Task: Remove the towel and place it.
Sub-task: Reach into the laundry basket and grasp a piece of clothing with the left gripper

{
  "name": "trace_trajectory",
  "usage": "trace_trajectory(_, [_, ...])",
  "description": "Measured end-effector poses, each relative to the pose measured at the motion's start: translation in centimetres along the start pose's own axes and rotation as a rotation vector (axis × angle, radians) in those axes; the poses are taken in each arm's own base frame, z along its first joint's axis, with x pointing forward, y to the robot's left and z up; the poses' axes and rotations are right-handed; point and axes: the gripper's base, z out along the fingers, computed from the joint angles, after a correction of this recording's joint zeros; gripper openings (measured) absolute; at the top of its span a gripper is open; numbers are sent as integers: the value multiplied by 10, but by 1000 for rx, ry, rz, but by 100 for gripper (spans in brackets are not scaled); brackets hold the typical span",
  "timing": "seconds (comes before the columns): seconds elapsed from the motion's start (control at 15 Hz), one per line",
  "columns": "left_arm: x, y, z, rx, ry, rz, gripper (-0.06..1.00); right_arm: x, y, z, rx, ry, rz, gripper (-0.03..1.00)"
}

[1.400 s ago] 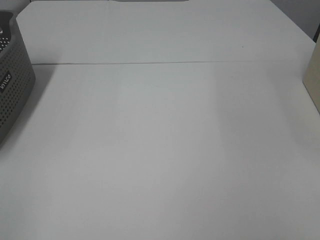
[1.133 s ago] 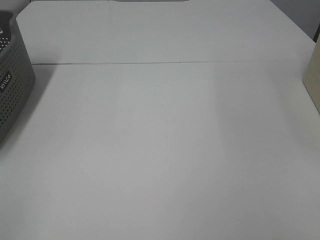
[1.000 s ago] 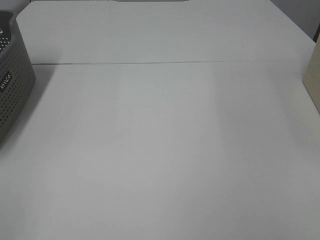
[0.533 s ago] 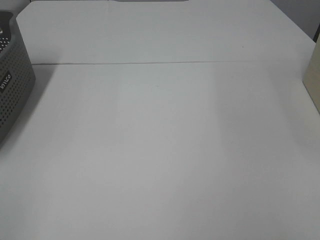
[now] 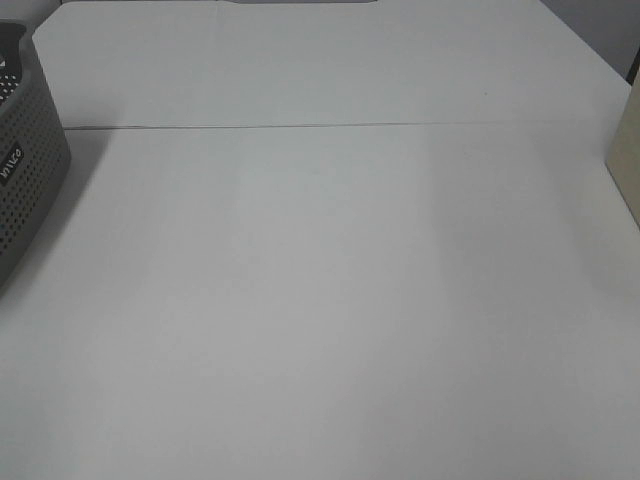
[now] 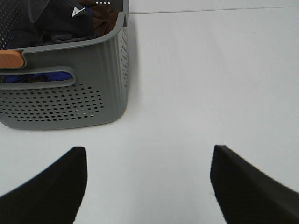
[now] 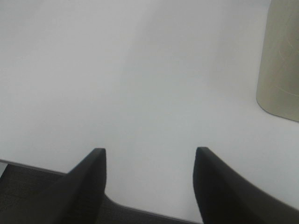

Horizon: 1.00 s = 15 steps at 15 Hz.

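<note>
The towel [image 6: 65,29] shows in the left wrist view as dark charcoal cloth bunched inside the grey perforated basket [image 6: 70,100], partly hidden by the basket wall and other items. The same basket [image 5: 25,170] sits at the left edge of the exterior high view; the towel does not show there. My left gripper [image 6: 148,154] is open and empty over the bare table, a short way from the basket's near wall. My right gripper [image 7: 150,151] is open and empty above the table's edge. Neither gripper shows in the exterior high view.
Brown cloth [image 6: 105,16], blue fabric [image 6: 46,76] and an orange-brown piece [image 6: 9,59] also lie in the basket. A beige upright object [image 7: 280,60] stands at the table's right side [image 5: 628,150]. A seam [image 5: 300,126] crosses the white table.
</note>
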Motion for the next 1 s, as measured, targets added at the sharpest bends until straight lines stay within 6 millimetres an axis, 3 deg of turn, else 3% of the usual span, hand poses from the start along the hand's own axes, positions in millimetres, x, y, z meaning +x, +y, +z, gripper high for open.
trace_trajectory(1.0, [-6, 0, -7, -8, -34, 1, 70, 0, 0, 0, 2, 0, -1, 55])
